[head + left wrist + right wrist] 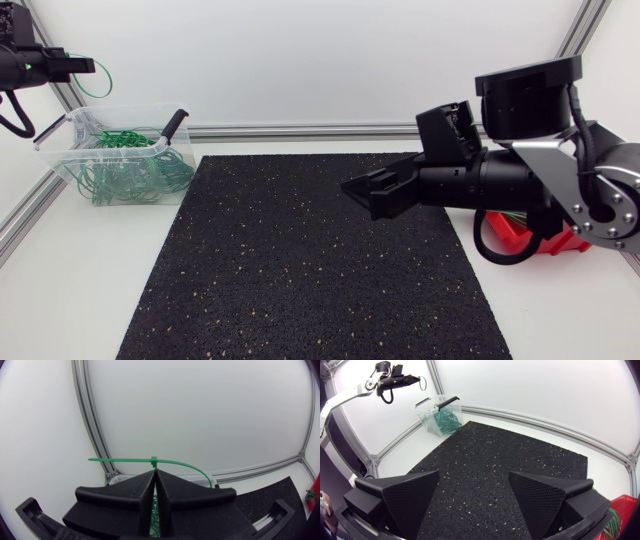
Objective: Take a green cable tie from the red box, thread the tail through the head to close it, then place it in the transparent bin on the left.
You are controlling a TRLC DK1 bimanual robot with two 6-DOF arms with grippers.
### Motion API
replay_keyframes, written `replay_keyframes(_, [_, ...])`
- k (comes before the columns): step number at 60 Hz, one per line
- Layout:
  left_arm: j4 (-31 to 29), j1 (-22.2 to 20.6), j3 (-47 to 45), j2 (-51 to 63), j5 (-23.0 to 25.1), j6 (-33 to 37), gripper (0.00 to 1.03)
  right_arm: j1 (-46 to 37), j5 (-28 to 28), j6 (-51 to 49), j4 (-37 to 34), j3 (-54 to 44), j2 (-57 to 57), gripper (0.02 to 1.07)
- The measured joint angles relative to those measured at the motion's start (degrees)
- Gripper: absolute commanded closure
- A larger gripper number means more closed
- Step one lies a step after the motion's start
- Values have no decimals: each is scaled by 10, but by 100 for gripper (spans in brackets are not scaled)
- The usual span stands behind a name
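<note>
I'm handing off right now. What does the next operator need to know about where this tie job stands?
Left gripper: shut on a green tie, above the bin.
Right gripper: open, empty, over the mat; red box under its arm.
Done: tie picked and looped, tail through the head. The bin holds other ties.
Left: drop this tie into the bin.

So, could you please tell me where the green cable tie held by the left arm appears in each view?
Head view: the green cable tie loops from the left tool, above the transparent bin.
Left wrist view: the tie crosses just ahead of the shut tool.
Right wrist view: small and far off, at that tool, above the bin.
Shared landmark: the transparent bin below it.
</note>
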Motion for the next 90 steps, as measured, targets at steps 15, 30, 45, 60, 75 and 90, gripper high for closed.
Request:
replay_keyframes(15, [-169, -10, 151, 176, -66, 0, 28, 8, 28, -10, -19, -18, -45, 5])
replay_keyframes(30, [-227, -26, 111, 144, -70, -1, 3, 2, 76, -46, -39, -42, -116, 5])
replay_keyframes(45, [-183, -51, -43, -54, -70, -2, 3, -77, 98, -89, -44, -87, -187, 5])
replay_keyframes(60, [-134, -64, -232, -220, -72, -2, 3, -181, 100, -126, -50, -147, -282, 5])
replay_keyframes(75, [-92, -106, -386, -382, -72, -5, 3, -226, 102, -135, -62, -204, -390, 5])
replay_keyframes(90, [-71, -145, -515, -533, -72, -17, 3, -244, 116, -128, -32, -270, -462, 5])
